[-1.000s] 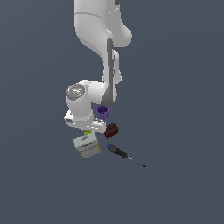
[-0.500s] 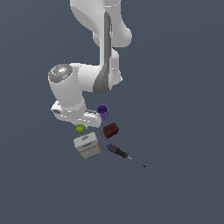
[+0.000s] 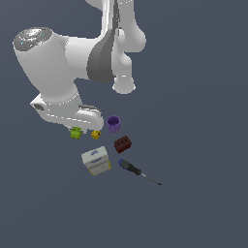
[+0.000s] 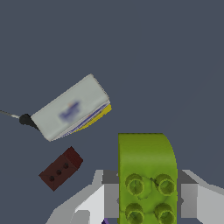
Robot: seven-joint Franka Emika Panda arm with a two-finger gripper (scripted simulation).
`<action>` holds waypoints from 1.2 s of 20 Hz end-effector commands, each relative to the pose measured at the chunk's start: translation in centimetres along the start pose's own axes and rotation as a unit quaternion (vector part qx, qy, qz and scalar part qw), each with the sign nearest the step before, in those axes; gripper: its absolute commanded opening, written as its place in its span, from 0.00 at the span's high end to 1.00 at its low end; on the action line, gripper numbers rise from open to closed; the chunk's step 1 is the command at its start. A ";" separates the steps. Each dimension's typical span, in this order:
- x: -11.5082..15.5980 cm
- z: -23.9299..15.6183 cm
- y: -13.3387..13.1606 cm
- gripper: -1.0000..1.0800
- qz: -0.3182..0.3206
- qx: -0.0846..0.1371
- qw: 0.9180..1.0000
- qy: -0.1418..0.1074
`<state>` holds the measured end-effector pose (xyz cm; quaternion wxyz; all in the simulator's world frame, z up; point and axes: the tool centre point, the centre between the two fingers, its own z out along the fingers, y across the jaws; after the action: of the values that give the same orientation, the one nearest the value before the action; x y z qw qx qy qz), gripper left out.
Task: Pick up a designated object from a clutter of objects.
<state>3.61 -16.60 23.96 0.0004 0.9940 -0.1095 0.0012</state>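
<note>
Pincer: your gripper [image 4: 148, 199] is clenched on the lime-green brick [image 4: 147, 177], grey fingers [image 4: 189, 200] pressing its two sides in the wrist view.
Brick: you see it filling the space between the jaws, studs facing the wrist camera; in the exterior view it sits just under the hand at [image 3: 76, 133].
Yellow piece [image 3: 96, 134]: just beside the pincer, toward the exterior view's right.
Purple cup [image 3: 114, 124]: near the pincer, past the yellow piece.
Dark red brick [image 4: 61, 168]: apart from the pincer, dark holes showing.
White-and-yellow box [image 4: 71, 113]: lies beyond the red brick.
Blue-handled screwdriver [image 3: 136, 172]: farthest from your pincer.
</note>
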 end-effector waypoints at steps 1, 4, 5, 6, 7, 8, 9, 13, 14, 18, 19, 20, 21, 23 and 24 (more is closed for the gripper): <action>0.6 -2.5 0.3 1.00 0.000 0.000 1.000 0.000; 1.5 -5.4 0.7 1.00 0.000 0.000 1.000 -0.001; 1.8 -6.3 0.9 1.00 0.000 0.000 1.000 -0.001; 2.0 -7.3 1.0 1.00 0.000 0.000 1.000 -0.001; 2.3 -8.1 1.1 1.00 0.000 0.000 1.000 -0.001; 2.6 -9.0 1.2 1.00 0.000 0.000 1.000 -0.001; 2.8 -9.8 1.3 1.00 0.000 0.000 1.000 -0.001; 3.8 -12.7 1.7 1.00 0.000 0.000 1.000 -0.001; 4.0 -13.4 1.8 1.00 0.000 0.000 1.000 -0.001; 4.7 -15.4 2.1 1.00 -0.001 0.000 1.000 -0.001; 4.8 -15.8 2.1 1.00 -0.001 0.000 1.000 -0.001; 4.9 -16.1 2.2 1.00 -0.001 0.000 1.000 -0.001; 5.1 -16.5 2.2 1.00 -0.001 0.000 1.000 -0.001; 5.3 -17.0 2.3 1.00 -0.001 0.000 1.000 -0.001; 5.4 -17.2 2.3 1.00 -0.001 0.000 1.000 -0.001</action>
<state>8.16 -19.95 40.78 0.0002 0.9940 -0.1091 0.0003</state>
